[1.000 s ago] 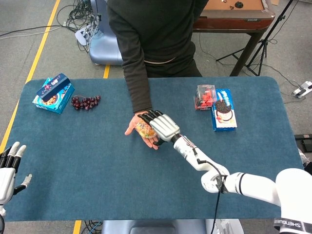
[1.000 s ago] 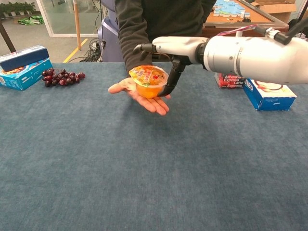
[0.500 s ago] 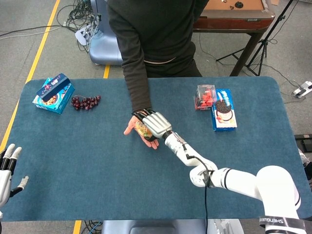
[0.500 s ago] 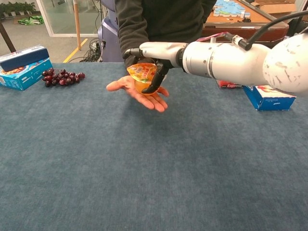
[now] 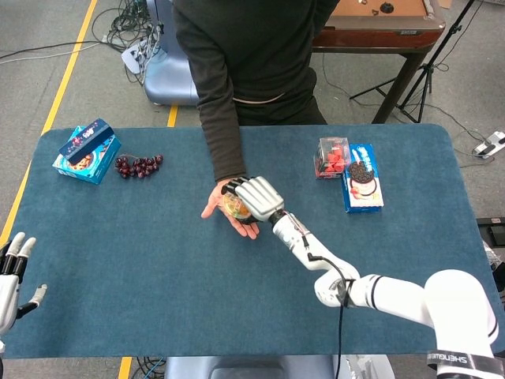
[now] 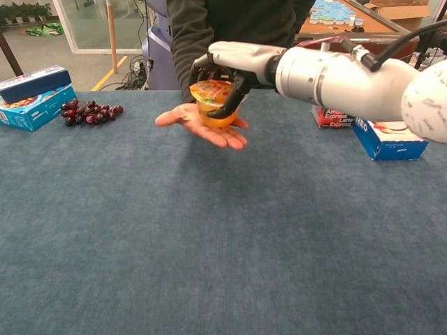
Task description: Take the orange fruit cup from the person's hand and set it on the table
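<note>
right hand (image 6: 227,70) around fruit cup (image 6: 211,101) over person's palm (image 6: 202,127)

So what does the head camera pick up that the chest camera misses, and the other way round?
Only the head view shows the robot's white left hand, open at the table's near left corner. Only the chest view shows the orange fruit cup's side, with the white right hand's dark fingers around it above the person's open palm. Both show the dark red grapes and the blue table cover.
</note>
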`<action>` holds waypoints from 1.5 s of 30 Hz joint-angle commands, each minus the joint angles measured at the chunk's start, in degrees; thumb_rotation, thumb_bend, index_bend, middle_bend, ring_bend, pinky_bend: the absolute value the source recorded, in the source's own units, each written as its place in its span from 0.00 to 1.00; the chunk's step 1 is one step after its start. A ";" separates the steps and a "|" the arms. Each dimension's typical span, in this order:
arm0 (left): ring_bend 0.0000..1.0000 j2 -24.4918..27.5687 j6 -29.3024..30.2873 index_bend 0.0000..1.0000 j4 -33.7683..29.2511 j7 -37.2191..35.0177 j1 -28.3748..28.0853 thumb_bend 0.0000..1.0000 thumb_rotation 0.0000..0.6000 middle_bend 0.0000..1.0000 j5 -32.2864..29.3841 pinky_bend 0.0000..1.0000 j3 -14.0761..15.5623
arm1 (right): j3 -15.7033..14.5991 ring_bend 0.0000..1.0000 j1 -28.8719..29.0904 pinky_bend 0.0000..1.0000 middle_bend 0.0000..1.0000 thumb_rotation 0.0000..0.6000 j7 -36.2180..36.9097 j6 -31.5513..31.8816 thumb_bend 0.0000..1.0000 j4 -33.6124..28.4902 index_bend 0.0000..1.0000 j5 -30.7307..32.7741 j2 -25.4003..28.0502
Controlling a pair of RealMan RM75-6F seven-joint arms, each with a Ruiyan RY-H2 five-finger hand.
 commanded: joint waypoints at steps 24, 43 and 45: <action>0.03 -0.24 -0.84 0.00 0.10 0.38 -0.80 0.30 1.00 0.00 0.71 0.10 -0.19 | -9.44 0.30 -15.88 0.64 0.37 1.00 4.55 7.84 0.47 -7.93 0.40 -5.81 15.49; 0.03 -0.49 -0.86 0.00 0.51 0.05 -0.60 0.30 1.00 0.00 0.35 0.10 -0.10 | -10.23 0.22 -14.91 0.46 0.29 1.00 13.27 1.37 0.46 12.67 0.34 -8.43 1.66; 0.03 -0.60 -0.84 0.00 0.71 -0.07 -0.56 0.30 1.00 0.00 0.30 0.10 -0.09 | -10.46 0.20 -14.75 0.43 0.27 1.00 13.23 0.38 0.46 13.75 0.31 -8.44 1.07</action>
